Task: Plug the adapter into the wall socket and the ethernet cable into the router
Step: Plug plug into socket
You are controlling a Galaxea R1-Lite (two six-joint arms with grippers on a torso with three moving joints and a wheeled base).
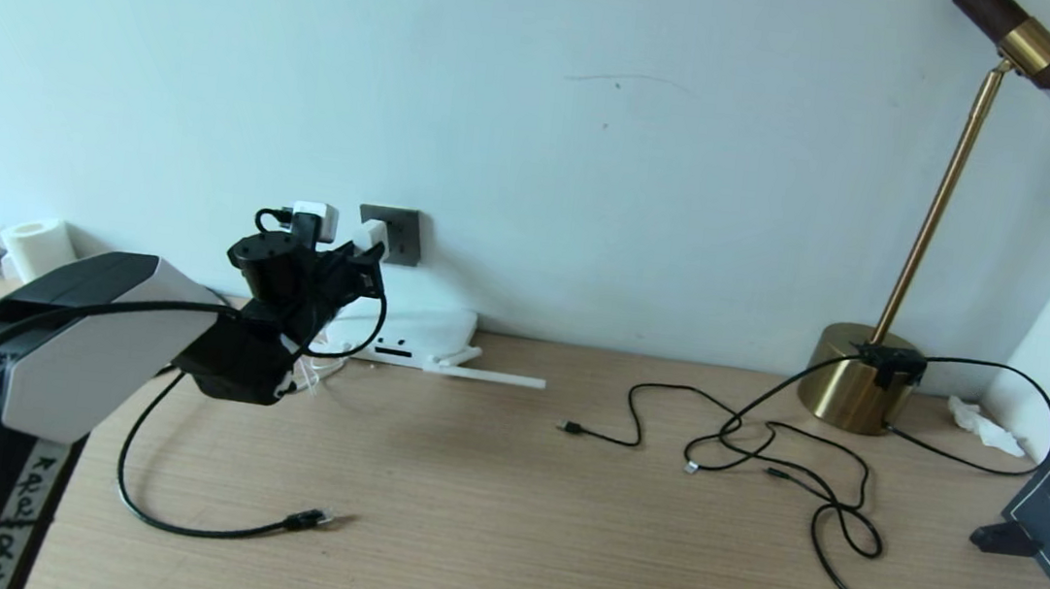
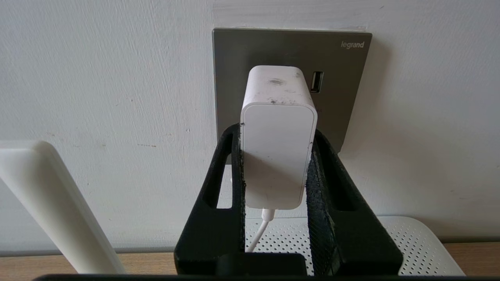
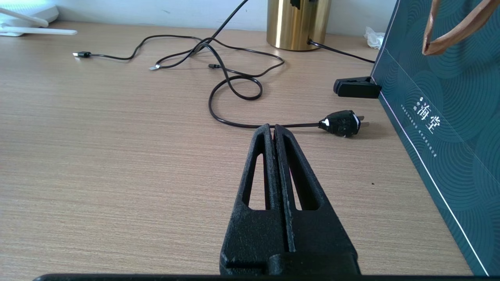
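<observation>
The left gripper [image 2: 275, 156] is up at the wall, its two black fingers [image 2: 234, 171] clamped on the sides of the adapter [image 2: 278, 152], and the white block sits square against the grey wall socket [image 2: 242, 50]. It looks pushed home or very nearly; whether the pins are fully seated I cannot tell, since the body hides them. The grip on the flat sides makes sense: it keeps the plug straight so it goes in level, and leaves the thin white cord free to hang down from the underside.

Just below the socket lies the router [image 1: 414, 327], flat on the desk [image 1: 499, 545] against the far wall, one white antenna [image 1: 487, 376] pointing right. It sits right under the working arm, so pulling away wants care.

The ethernet cable [image 1: 170, 516] runs from beneath the left arm to the near side of the desk, its clipped end [image 1: 307, 519] lying loose and unplugged, well apart from the router.

Off to the right, the right gripper [image 3: 274, 130] is parked low over the desk, pinched together on nothing. Beyond its tips lies a black plug [image 3: 341, 122] on a tangle of thin black cords [image 1: 763, 446], near a brass lamp base [image 1: 853, 378] and a dark bag [image 3: 441, 128]. None of that clutter blocks the router.
</observation>
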